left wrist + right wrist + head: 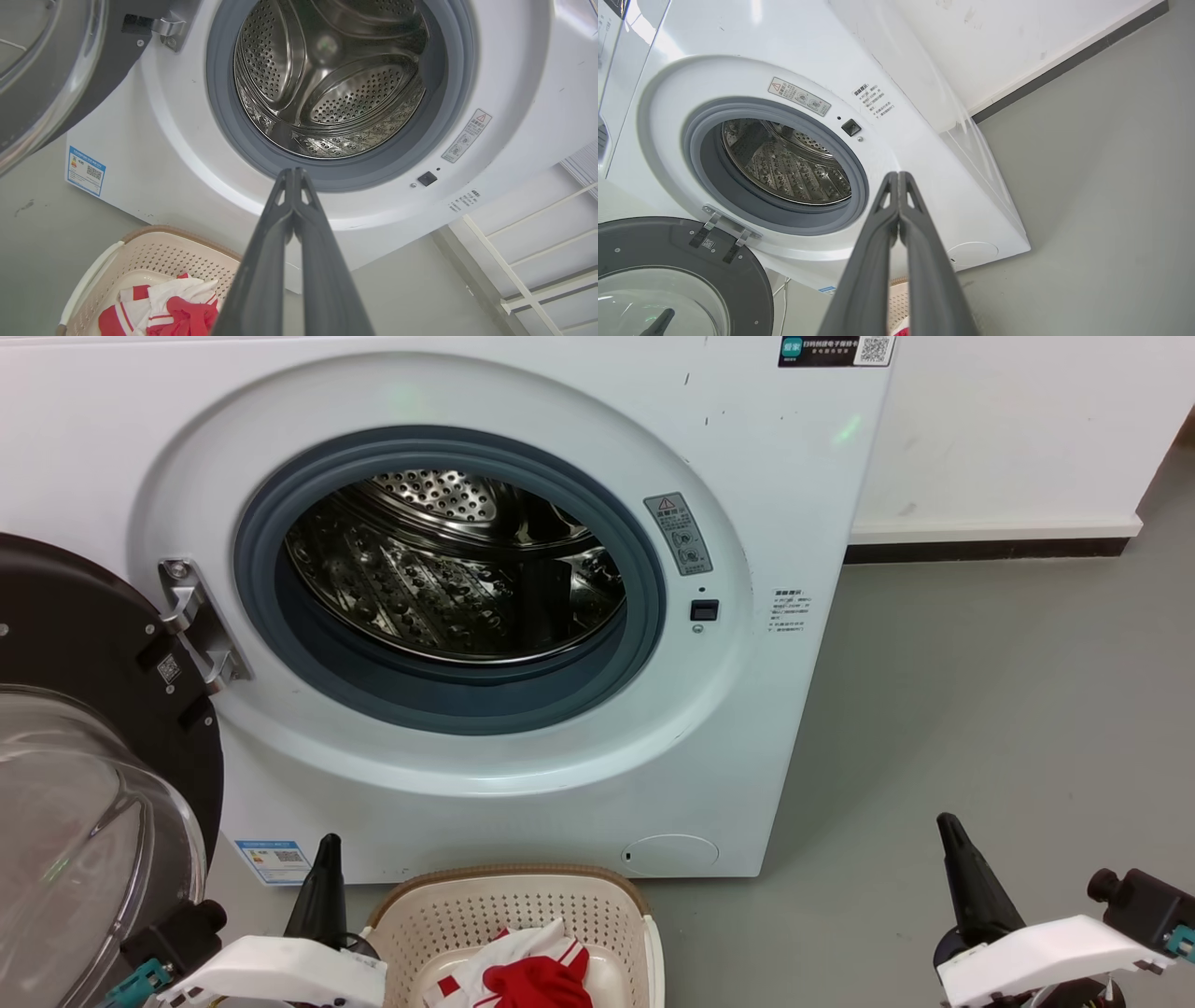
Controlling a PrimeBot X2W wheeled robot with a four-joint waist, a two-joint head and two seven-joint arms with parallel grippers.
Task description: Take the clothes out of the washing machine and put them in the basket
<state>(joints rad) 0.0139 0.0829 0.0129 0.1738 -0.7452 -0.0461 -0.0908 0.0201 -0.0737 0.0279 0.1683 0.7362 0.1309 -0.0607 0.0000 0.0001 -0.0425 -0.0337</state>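
step: unloading looks done to me, drum [453, 574] of the washing machine [467, 784] is bare
clothes [527, 975]: heaped in the basket [509, 875], on the floor [980, 709] at the machine's front edge
my left gripper [329, 842]: fingers pressed together, empty, beside the basket's left rim
my right gripper [945, 821]: same, well to the right
next: I'd peek at the drum's hidden near lip, else finish

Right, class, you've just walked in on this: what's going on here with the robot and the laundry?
A two-armed robot faces a front-loading washing machine. Its door stands open, and the steel drum shows no laundry in the parts visible. The red-and-white clothes lie in the basket on the floor in front of the machine. The left gripper and right gripper are both shut, holding nothing, clear of drum and basket. The job looks done, or nearly so.
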